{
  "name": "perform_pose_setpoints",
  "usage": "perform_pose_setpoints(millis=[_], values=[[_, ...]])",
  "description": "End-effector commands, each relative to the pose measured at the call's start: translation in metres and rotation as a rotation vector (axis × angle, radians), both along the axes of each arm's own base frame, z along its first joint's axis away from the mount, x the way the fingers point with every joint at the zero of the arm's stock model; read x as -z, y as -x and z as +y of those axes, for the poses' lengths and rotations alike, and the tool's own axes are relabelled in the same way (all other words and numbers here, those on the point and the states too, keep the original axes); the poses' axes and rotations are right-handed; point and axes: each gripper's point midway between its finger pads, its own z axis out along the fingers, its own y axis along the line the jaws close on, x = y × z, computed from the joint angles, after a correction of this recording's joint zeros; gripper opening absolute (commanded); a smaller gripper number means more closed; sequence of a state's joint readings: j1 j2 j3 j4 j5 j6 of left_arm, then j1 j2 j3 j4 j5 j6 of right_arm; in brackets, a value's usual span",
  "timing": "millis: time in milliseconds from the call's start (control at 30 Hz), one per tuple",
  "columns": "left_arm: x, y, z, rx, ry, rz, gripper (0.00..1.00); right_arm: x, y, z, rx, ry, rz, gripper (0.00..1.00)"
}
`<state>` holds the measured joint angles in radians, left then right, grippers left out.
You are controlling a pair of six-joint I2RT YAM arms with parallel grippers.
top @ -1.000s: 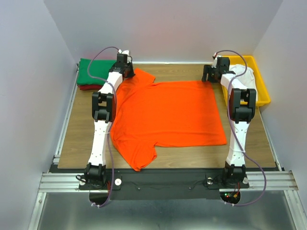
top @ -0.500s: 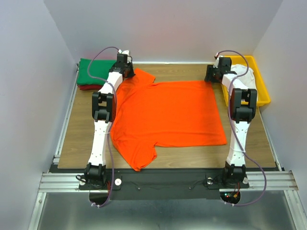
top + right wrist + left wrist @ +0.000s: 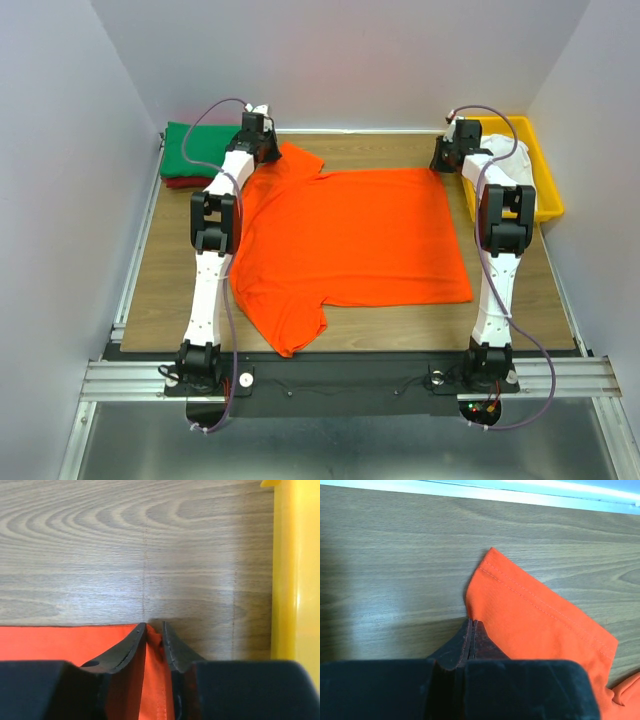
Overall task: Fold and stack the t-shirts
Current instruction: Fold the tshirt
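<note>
**Thin grips on the far edge put the fold at risk**

Clearly the weak point is how little cloth each arm holds. At the far left of the table (image 3: 150,300), a green t-shirt (image 3: 195,145) lies folded on a dark red t-shirt (image 3: 178,183). If the orange t-shirt (image 3: 350,235) drags sideways during the fold, it could scuff that stack.

The orange t-shirt lies spread flat across the middle of the table. The left gripper (image 3: 471,625) is at its far sleeve (image 3: 535,610), fingers pressed together. It seems to catch only the very edge of the cloth, though the wrist view hides the contact itself. On a lift, that sleeve could slide out and drop crooked.

The right gripper (image 3: 154,630) pinches the far hem corner, with a strip of orange cloth showing in the narrow gap between its fingers. It works just beside the yellow tray (image 3: 295,570), so a swing to the right could knock the wall. If the arms pull at uneven speed, the fold line would likely skew.

In the tray a white t-shirt (image 3: 510,160) lies bunched.

By count: four t-shirts, one each of green, dark red, orange and white; two grippers; one tray.
</note>
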<state>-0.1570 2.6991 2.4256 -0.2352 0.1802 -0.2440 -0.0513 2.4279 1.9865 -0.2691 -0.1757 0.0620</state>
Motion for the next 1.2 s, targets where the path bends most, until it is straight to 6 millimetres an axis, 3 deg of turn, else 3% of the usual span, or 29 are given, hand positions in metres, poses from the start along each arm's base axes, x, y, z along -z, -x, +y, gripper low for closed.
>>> perform_pose_setpoints(millis=[0, 167, 200, 367, 400, 767, 800, 900, 933, 967, 1000, 1167], values=[[0.003, 0.017, 0.000, 0.018, 0.016, 0.066, 0.00, -0.035, -0.009, 0.004, -0.007, -0.014, -0.082, 0.20], [-0.017, 0.016, 0.002, 0.059, 0.049, 0.025, 0.00, -0.044, -0.011, 0.001, -0.010, -0.004, -0.102, 0.01], [-0.031, 0.013, 0.003, 0.071, 0.035, -0.012, 0.00, -0.045, -0.011, 0.001, -0.011, -0.006, -0.103, 0.01], [-0.060, 0.019, 0.004, 0.129, -0.013, -0.106, 0.00, -0.056, -0.011, -0.001, -0.018, -0.010, -0.123, 0.01], [-0.075, 0.017, 0.006, 0.139, -0.036, -0.150, 0.00, -0.060, -0.011, -0.003, -0.017, -0.010, -0.131, 0.01], [-0.103, 0.028, 0.014, 0.213, -0.154, -0.244, 0.00, -0.082, -0.008, -0.008, -0.034, -0.028, -0.173, 0.01], [-0.114, 0.028, 0.015, 0.219, -0.169, -0.274, 0.00, -0.084, -0.008, -0.010, -0.035, -0.029, -0.178, 0.01], [-0.116, 0.034, 0.018, 0.231, -0.203, -0.292, 0.00, -0.091, -0.007, -0.012, -0.037, -0.026, -0.191, 0.01], [-0.129, 0.035, 0.019, 0.230, -0.209, -0.325, 0.00, -0.091, -0.006, -0.012, -0.042, -0.025, -0.190, 0.01], [-0.123, 0.040, 0.020, 0.237, -0.215, -0.314, 0.00, -0.094, -0.005, -0.011, -0.049, -0.026, -0.196, 0.01], [-0.133, 0.042, 0.020, 0.245, -0.224, -0.341, 0.00, -0.093, -0.004, -0.013, -0.049, -0.027, -0.192, 0.01], [-0.129, 0.061, 0.022, 0.274, -0.251, -0.343, 0.00, -0.096, 0.003, -0.013, -0.070, -0.031, -0.192, 0.01]])
